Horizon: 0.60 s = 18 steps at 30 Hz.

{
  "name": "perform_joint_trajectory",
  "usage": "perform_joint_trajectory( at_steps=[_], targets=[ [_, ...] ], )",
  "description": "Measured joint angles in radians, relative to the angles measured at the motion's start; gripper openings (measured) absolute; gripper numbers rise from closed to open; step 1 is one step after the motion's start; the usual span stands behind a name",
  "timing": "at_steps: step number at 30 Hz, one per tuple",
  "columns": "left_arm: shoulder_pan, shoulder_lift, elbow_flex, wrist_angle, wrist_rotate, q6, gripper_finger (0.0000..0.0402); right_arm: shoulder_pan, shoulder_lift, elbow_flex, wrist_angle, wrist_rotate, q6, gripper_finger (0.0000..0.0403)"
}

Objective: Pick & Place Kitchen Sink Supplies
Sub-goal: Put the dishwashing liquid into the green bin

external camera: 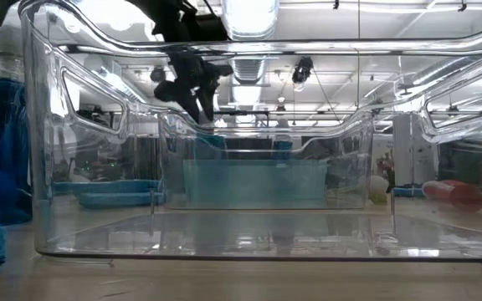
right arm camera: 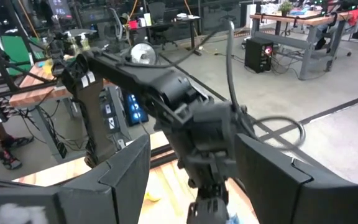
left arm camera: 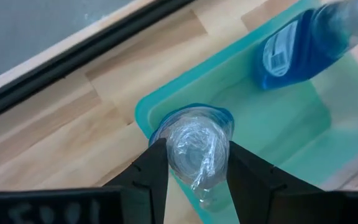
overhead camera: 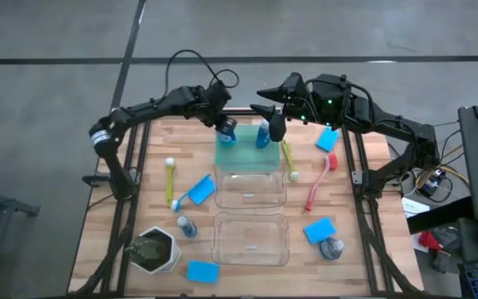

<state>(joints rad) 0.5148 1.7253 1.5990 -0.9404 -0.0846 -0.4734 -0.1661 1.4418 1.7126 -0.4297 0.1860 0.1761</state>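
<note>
My left gripper [left arm camera: 191, 163] is shut on a small clear bottle of blue liquid [overhead camera: 226, 133] over the far-left corner of the green tray [overhead camera: 247, 159]. A second bottle [overhead camera: 262, 134] stands in the tray. My right gripper [overhead camera: 260, 101] hangs open, high above the tray's far edge, pointing level toward the left arm, with nothing between its fingers [right arm camera: 126, 168]. Elsewhere on the table two more bottles stand. Blue sponges [overhead camera: 202, 189] [overhead camera: 328, 139] [overhead camera: 319, 229] and brushes [overhead camera: 170, 178] [overhead camera: 318, 187] lie flat. My left gripper pinches the bottle's plastic-wrapped cap end [left arm camera: 194, 146] between its two fingers, one on each side. The fingers come from above, slanting down. The bottle hangs upright below them over the tray's corner [left arm camera: 146, 112]. I cannot tell whether its base touches the tray.
Two clear bins [overhead camera: 250, 189] [overhead camera: 250, 239] stand in a row nearer than the tray. A white pot of greenery [overhead camera: 154, 249] and another sponge [overhead camera: 202, 271] sit near the front left. A yellow brush [overhead camera: 290, 162] lies beside the tray's right side.
</note>
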Motion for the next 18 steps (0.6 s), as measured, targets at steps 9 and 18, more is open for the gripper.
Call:
perform_joint_trajectory(
  at_steps=[9,18],
  targets=[
    [-0.008,0.04,0.001,0.039,-0.036,0.008,0.0135,0.0,0.0,0.0,-0.001,0.0,-0.003,0.0229],
    [-0.017,0.064,0.003,0.044,-0.042,0.034,0.0135,0.0,0.0,0.0,-0.007,-0.001,-0.02,0.0231]
  ],
)
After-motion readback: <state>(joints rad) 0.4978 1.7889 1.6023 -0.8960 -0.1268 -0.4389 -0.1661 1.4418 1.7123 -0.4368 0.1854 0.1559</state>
